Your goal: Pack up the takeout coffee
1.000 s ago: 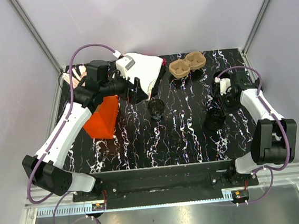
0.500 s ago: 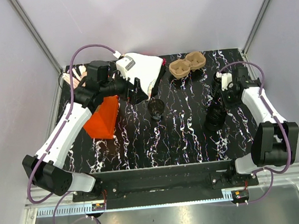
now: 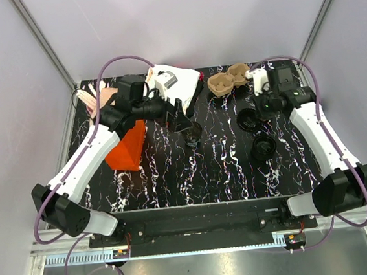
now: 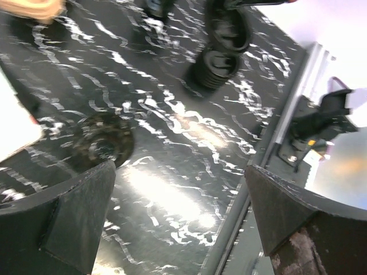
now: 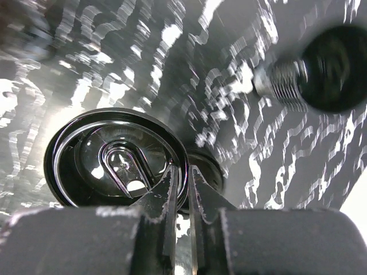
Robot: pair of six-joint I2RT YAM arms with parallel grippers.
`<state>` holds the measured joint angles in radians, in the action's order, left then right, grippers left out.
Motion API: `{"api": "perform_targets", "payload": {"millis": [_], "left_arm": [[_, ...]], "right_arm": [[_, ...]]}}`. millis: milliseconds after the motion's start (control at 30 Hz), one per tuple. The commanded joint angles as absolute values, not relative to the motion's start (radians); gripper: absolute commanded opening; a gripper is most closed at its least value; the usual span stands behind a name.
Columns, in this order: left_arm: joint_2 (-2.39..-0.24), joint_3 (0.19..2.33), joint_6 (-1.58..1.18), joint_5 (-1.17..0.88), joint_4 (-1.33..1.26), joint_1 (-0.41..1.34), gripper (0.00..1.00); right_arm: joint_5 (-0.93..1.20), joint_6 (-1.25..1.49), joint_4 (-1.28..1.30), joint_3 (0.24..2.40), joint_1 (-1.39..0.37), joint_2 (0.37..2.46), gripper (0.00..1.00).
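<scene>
One black takeout coffee cup stands on the table at the right; its ribbed side shows in the left wrist view. A second black cup stands mid-table, just below my open left gripper, and sits beside my left finger in the left wrist view. Nothing is between the left gripper's jaws. My right gripper is shut on the rim of a black round lid with a sip recess, one finger inside the rim and one outside. It is held above the table, near the tray.
A brown two-hollow cardboard tray lies at the back. A white bag sits behind the left gripper, with an orange bag under the left arm. A pink cup of stirrers stands at the back left. A blurred ribbed cup shows in the right wrist view.
My right gripper closed at the right-hand cup, then rose and moved back-left toward the tray with the lid. My left gripper shifted right, over the middle cup.
</scene>
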<state>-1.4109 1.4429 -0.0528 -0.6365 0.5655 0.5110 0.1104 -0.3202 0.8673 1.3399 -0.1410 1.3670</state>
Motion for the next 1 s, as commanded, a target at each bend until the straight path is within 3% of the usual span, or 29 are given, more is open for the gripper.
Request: {"api": "perform_targets", "payload": {"millis": [0, 433, 967], "left_arm": [[-1.462, 1.500, -0.110, -0.729, 0.500, 0.528, 0.99], [-1.526, 1.529, -0.170, -0.793, 0.468, 0.535, 0.99], [-1.595, 1.542, -0.209, -0.827, 0.445, 0.535, 0.99]], "right_arm": [[0.069, -0.278, 0.877, 1.456, -0.250, 1.359, 0.07], [-0.032, -0.256, 0.873, 1.649, -0.527, 1.471, 0.07], [-0.005, -0.238, 0.905, 1.743, -0.640, 1.523, 0.06]]}}
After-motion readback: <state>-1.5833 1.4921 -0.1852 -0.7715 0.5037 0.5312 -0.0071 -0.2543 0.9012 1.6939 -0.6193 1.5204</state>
